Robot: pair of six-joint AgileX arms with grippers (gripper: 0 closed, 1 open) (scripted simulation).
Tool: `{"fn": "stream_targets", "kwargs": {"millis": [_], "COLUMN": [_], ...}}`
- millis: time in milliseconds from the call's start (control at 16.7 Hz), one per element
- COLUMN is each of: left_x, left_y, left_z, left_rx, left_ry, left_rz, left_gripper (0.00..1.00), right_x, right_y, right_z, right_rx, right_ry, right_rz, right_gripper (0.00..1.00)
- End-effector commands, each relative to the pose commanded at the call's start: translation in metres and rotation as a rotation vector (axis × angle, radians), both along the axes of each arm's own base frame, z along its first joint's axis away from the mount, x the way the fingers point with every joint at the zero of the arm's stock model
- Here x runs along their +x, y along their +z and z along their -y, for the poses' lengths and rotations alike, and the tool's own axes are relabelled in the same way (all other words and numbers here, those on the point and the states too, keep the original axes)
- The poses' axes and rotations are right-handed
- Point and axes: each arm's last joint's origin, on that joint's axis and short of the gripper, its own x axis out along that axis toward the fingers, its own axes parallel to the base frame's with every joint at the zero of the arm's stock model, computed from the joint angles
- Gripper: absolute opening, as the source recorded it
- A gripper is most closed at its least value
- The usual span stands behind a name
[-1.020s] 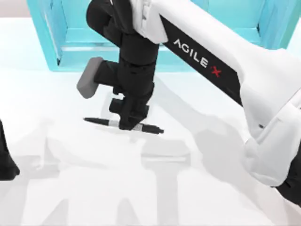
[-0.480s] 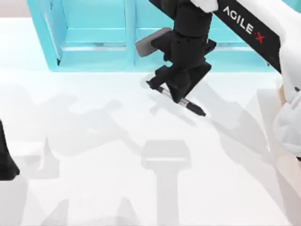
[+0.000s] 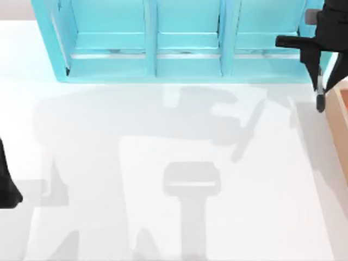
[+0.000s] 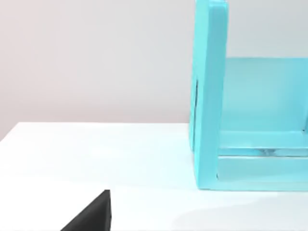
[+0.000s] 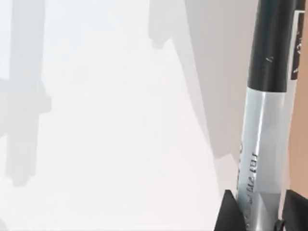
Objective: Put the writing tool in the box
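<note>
Large turquoise 3-compartment shelf unit [image 3: 163,43] spans far side of white table [image 3: 163,190].

Tan-orange thick-walled box [image 3: 341,125] sits at table's right edge, partly seen, just right of pen's hanging tip.

You see right gripper [image 3: 321,76] at top view's upper right, clenched on slim black-and-grey marker pen [image 5: 262,125], held off table.

Pen's long axis runs away from fingers, lower end beside box wall. Next move, likely: short shift right, over opening.

Left arm [image 3: 6,185] parked at left edge; can't tell its grip.

Shelf unit [image 3: 185,41] stands along the table's [image 3: 163,217] back edge. Just in front of its right end, the right gripper [image 3: 322,89] holds the pen [image 3: 321,98] above the table, just beside the box [image 3: 340,117] at the right edge. Left arm [image 3: 6,182] sits far left.
</note>
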Motion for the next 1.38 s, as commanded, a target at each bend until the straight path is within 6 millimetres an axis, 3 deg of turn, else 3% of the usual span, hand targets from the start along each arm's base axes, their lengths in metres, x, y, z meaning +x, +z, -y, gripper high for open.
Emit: {"fn": "stream_targets", "kwargs": {"millis": [300,600,840,1380], "left_x": [0.000,0.000,0.000,0.000], "left_y": [0.000,0.000,0.000,0.000], "left_z": [0.000,0.000,0.000,0.000], "left_rx": [0.000,0.000,0.000,0.000], "left_ry": [0.000,0.000,0.000,0.000], "left_rz": [0.000,0.000,0.000,0.000], "left_gripper": [1.00,1.00,1.00,1.00], "right_x": [-0.014,-0.043,-0.055,-0.056], "right_y": [0.004,0.004,0.004,-0.006], "right_z": [0.111,0.184,0.205,0.199], "right_rx": [-0.170,-0.310,-0.360,-0.354], "right_ry": [-0.648,-1.108,-1.254,-1.250], "right_rz": [-0.026,-0.051,-0.060,-0.040], "right_gripper": [0.00,0.00,0.00,0.00]}}
